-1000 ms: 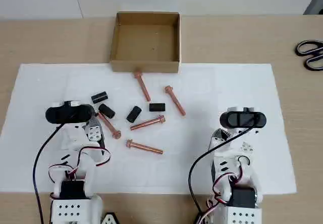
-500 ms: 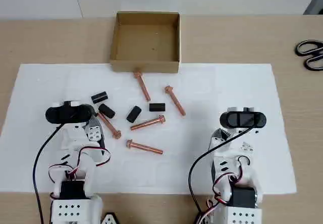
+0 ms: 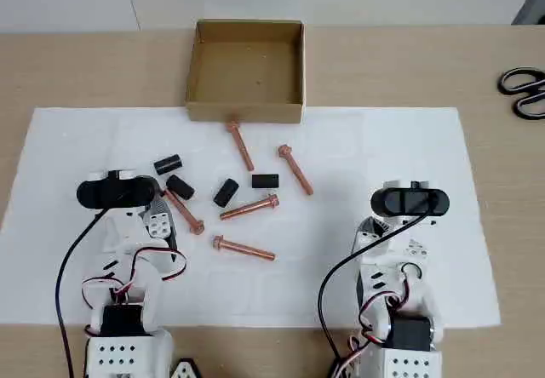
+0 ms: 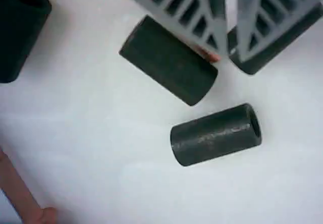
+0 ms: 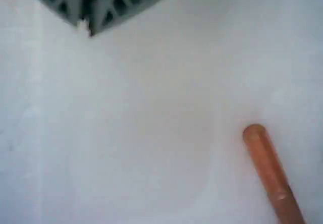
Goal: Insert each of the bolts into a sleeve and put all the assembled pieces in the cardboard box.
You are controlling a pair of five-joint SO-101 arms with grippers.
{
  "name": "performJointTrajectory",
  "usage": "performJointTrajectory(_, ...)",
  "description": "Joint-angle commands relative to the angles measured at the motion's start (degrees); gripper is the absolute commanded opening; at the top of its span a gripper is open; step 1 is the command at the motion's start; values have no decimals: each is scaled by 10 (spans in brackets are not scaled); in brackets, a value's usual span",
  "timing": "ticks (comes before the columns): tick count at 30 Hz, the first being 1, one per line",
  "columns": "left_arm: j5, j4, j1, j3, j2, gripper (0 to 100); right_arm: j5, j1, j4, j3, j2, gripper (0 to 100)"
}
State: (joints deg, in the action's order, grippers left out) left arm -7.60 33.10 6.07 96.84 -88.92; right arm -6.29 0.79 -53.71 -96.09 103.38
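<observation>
Several copper bolts lie loose on the white sheet, among them one [image 3: 239,145] just below the cardboard box [image 3: 245,105] and one [image 3: 243,248] nearest the arms. Black sleeves [image 3: 226,192] lie scattered left of centre. The left arm [image 3: 119,192] hangs over this cluster. Its gripper [image 4: 231,50] is shut on nothing, just above two sleeves [image 4: 169,60] [image 4: 216,134] and a bolt tip [image 4: 212,57]. The right arm [image 3: 409,199] stands over bare sheet, its gripper [image 5: 88,30] shut and empty, with a bolt end [image 5: 267,168] some way off.
Scissors [image 3: 524,91] lie at the table's far right edge. The box is open at the top and holds nothing. The white sheet [image 3: 383,140] has bare room on its right half and along its near edge.
</observation>
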Motion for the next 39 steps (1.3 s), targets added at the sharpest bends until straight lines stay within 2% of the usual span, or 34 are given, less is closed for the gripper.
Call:
performJointTrajectory(1, 4, -1, -2, -3, -8, 6, 2, 3, 0, -4, 7, 4)
performJointTrajectory(13, 4, -1, -2, -3, -8, 6, 4, -14, 0, -4, 7, 4)
performJointTrajectory(18, 4, -1, -2, -3, -8, 6, 1, 11, 0, -3, 7, 4)
performJointTrajectory(31, 4, -1, -2, -3, -8, 6, 6, 5, 7, -4, 7, 4)
performJointTrajectory(33, 4, -1, -2, -3, -8, 6, 34, 6, 7, -3, 7, 4)
performJointTrajectory(37, 1, -2, -4, -3, -8, 6, 143, 6, 5, 8, 7, 4)
performJointTrajectory(39, 1, -17, -16, -4, -8, 6, 145, 6, -29, 31, 7, 4)
